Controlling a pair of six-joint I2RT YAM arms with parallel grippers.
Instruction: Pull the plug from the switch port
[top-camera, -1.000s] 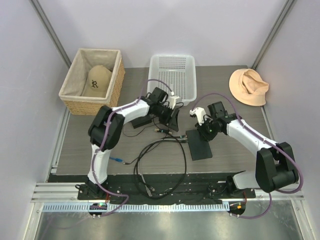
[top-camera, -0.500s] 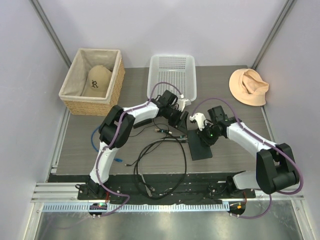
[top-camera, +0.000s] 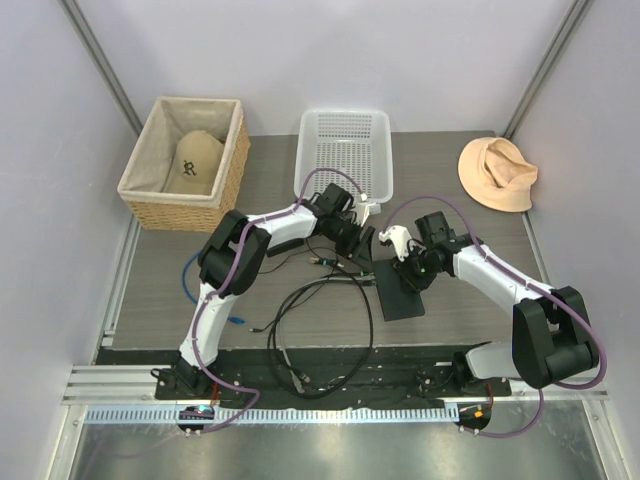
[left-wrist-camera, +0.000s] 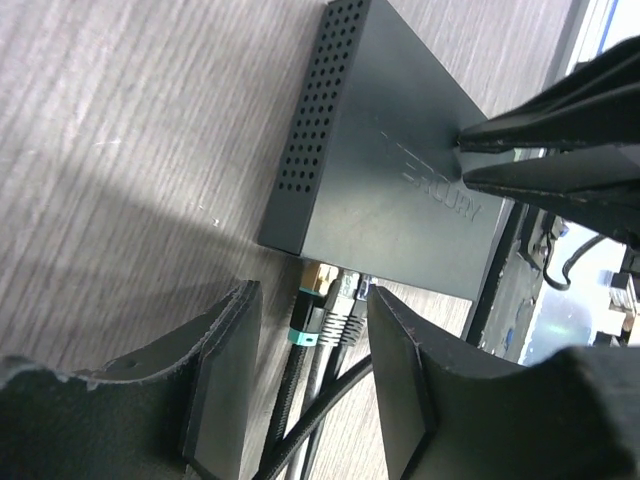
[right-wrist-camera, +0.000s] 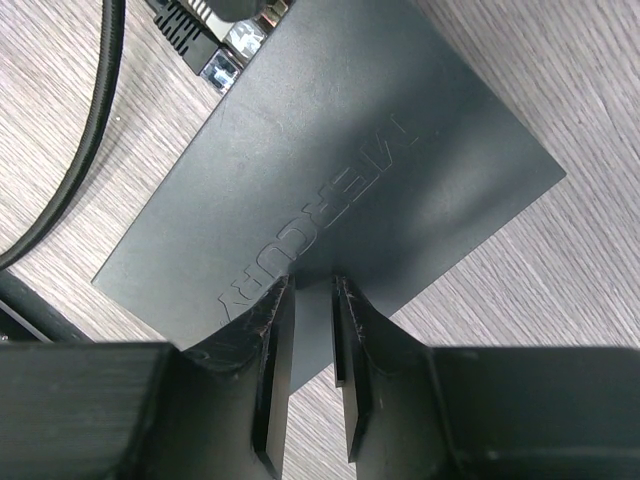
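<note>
Three plugs, a teal-collared plug (left-wrist-camera: 305, 322), a grey-white plug and a dark plug (left-wrist-camera: 345, 310), sit side by side in the switch port (left-wrist-camera: 325, 268) on a narrow edge of the flat matte-black rectangular box (left-wrist-camera: 400, 150). The left gripper (left-wrist-camera: 310, 295) straddles all three plugs, its fingers apart. The right gripper (right-wrist-camera: 312, 290), fingers almost together, presses on the box's top. Black cables (right-wrist-camera: 105, 100) trail from the plugs. A white plastic mesh basket (top-camera: 345, 140) stands beyond the box.

Left gripper (left-wrist-camera: 310, 296) nearer the plugs (left-wrist-camera: 342, 308)
</note>
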